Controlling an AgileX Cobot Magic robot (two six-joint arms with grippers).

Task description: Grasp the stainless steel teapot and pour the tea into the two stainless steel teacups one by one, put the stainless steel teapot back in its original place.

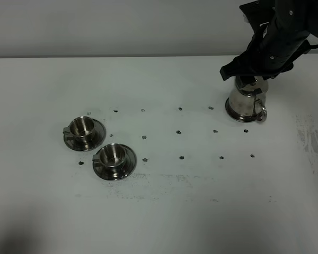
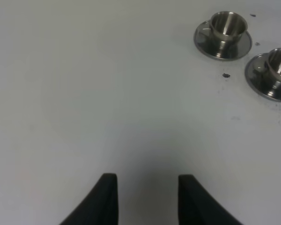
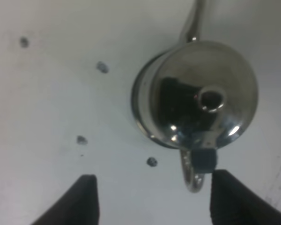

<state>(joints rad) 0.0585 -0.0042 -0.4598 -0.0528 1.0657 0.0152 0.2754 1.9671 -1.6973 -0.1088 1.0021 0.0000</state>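
Showed the stainless steel teapot (image 1: 245, 100) upright on the white table (image 1: 201, 211), close to the far edge and toward the far right corner, lid on, loop handle turned toward the near edge, thin spout on the opposite side. Found the right gripper (image 3: 152, 187) beside the domed lid, jaws spread wide and clamped on nothing. Placed the loop handle between its two fingers, nearer one of them; could not settle any contact there. Located two steel cups left of the table's middle, well apart from the teapot, each upright on its own saucer (image 1: 99, 128): far teacup (image 1: 82, 127) nearer the left edge, near teacup (image 1: 113, 155) just beside it, toward the near edge. Caught the left gripper (image 2: 147, 197) over bare table, fingers parted with nothing between them. Noted small dark marks (image 1: 180, 131) in rows across the table between teapot and teacups.
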